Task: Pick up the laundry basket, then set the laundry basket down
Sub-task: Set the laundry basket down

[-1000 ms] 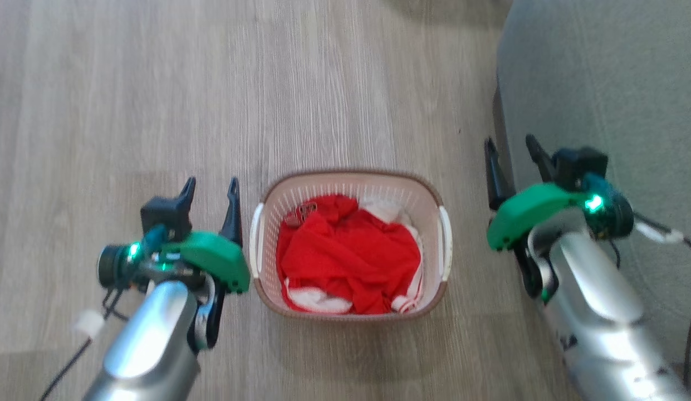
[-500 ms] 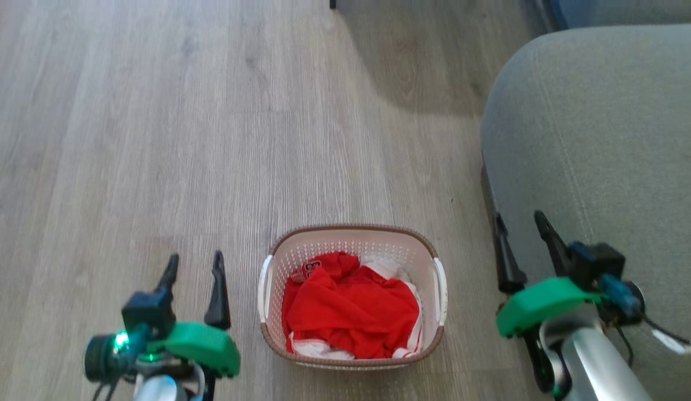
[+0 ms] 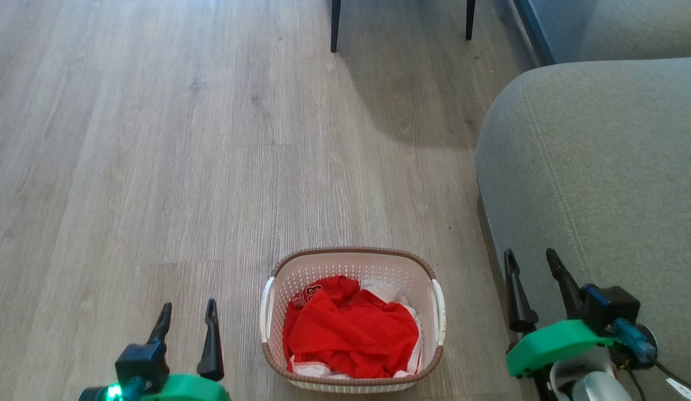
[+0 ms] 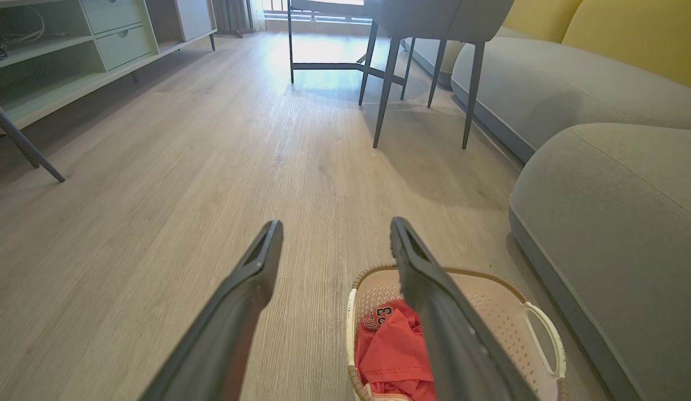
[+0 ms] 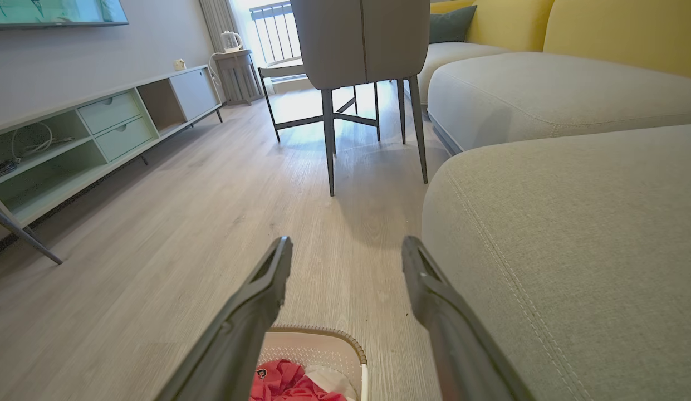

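Observation:
The laundry basket [image 3: 353, 263] stands on the wood floor at the bottom centre of the head view, cream-white with a brown rim, white side handles and red and white clothes inside. My left gripper [image 3: 189, 312] is open, left of the basket and apart from it. My right gripper [image 3: 530, 259] is open too, right of the basket beside the grey sofa. In the left wrist view the basket [image 4: 493, 298] lies below and right of the open gripper [image 4: 334, 231]. The right wrist view shows the basket's far rim [image 5: 328, 332] at the bottom, below the open gripper [image 5: 345, 248].
A grey sofa [image 3: 601, 167] fills the right side, close to my right arm. Dark chair legs [image 3: 334, 28] stand on the floor farther ahead, belonging to a chair [image 5: 362, 39]. A low pale-green media cabinet [image 5: 72, 145] runs along the left wall.
The head camera has tilted up, so the basket and both grippers sit lower in the picture and more floor, sofa and chair legs show. Both grippers stay open and apart from the basket.

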Controlling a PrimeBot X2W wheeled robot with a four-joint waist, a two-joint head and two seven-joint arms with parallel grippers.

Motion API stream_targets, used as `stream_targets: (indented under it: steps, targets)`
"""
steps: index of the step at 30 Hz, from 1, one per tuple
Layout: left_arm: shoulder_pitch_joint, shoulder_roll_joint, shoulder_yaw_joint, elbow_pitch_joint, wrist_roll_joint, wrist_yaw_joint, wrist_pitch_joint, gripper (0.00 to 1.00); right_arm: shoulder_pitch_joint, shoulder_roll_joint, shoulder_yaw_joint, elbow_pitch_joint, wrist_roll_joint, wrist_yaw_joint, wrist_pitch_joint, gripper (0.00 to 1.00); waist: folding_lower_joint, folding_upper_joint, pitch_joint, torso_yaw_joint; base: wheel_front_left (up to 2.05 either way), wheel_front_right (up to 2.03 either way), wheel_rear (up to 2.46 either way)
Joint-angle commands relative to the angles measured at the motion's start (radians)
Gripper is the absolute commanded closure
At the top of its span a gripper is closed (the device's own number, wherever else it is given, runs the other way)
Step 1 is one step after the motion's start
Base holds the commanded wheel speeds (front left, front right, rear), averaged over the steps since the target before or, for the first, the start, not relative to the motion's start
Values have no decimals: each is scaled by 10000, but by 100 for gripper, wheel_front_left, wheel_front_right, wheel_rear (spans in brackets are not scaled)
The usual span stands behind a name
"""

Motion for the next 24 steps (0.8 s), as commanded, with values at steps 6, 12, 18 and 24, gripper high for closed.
stream_targets:
  steps: [6, 12, 18, 24]
  targets:
    - [-218, -103, 681, -476, 133, -146, -93, 0, -90, -33, 147, -319, -48, -15, -122, 0, 1, -1, -142, -6, 0, 0, 0]
    - [-142, -135, 987, -644, 207, -216, -93, 0, -30, -33, 128, -233, -94, -15, -122, 0, 1, -1, -219, -49, 0, 0, 0]
    - [-48, -200, 1164, -696, 288, -274, -93, 0, -46, -33, 95, -218, -89, -15, -122, 0, 1, -1, -262, -115, 0, 0, 0]
    - [-26, -290, 1225, -656, 364, -366, -93, 0, -43, -33, 63, -205, -94, -15, -122, 0, 1, -1, -264, -147, 0, 0, 0]
